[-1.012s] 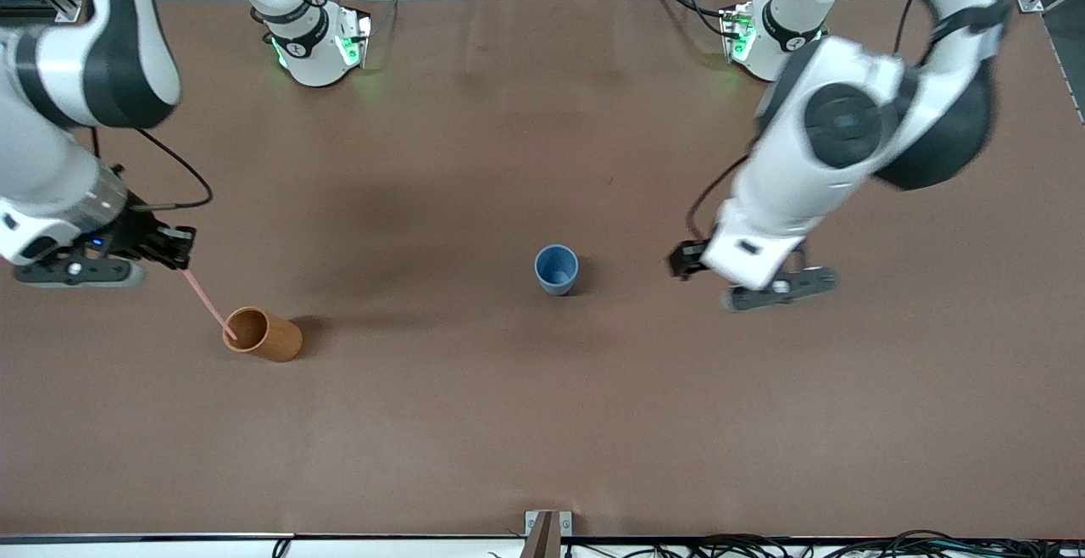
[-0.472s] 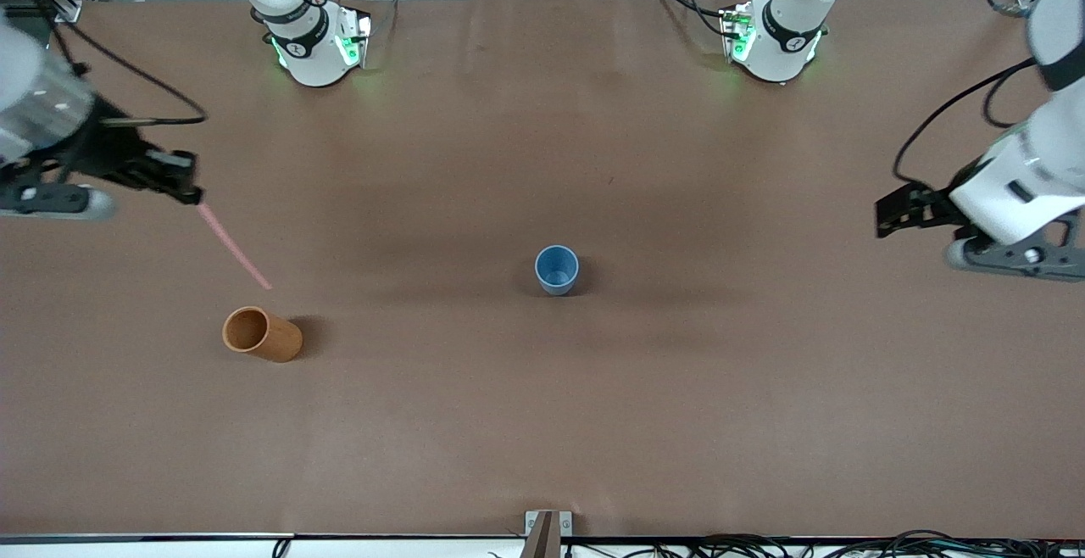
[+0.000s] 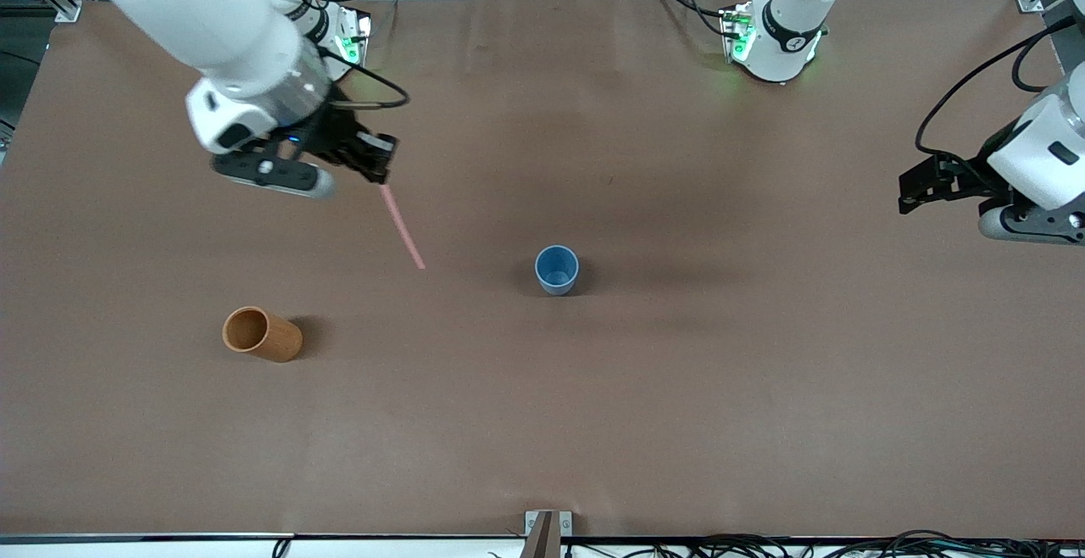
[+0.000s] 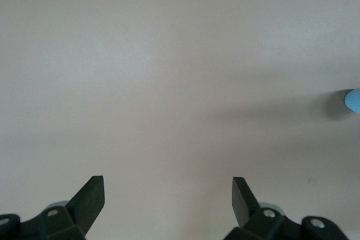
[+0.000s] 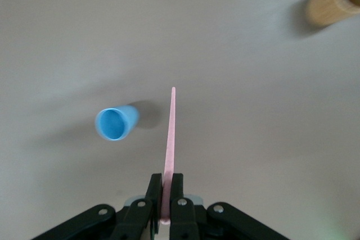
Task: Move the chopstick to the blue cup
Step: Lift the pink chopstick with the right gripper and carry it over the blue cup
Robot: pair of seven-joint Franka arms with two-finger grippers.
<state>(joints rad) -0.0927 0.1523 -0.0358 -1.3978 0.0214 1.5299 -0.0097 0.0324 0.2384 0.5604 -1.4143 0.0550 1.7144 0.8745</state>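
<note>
A brown counter [image 3: 542, 422] fills the frame. At upper left, the right hand [image 3: 379, 170] is clamped on the pink chopstick [image 3: 402, 226], hanging over bare counter. The blue cup [image 3: 556, 270] stands at centre. At the right edge, the left hand [image 3: 920, 189] waits, fingers spread, empty.

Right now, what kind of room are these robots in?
Probably a robot lab: two white arms bolted to a brown-covered table, bundled cables along its edge, and only a blue cup, an orange-brown cup.

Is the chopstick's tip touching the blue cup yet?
Apart. In the right wrist view, bare table shows between the chopstick, clamped in the right gripper, and the blue cup; the front view shows the same gap.
</note>
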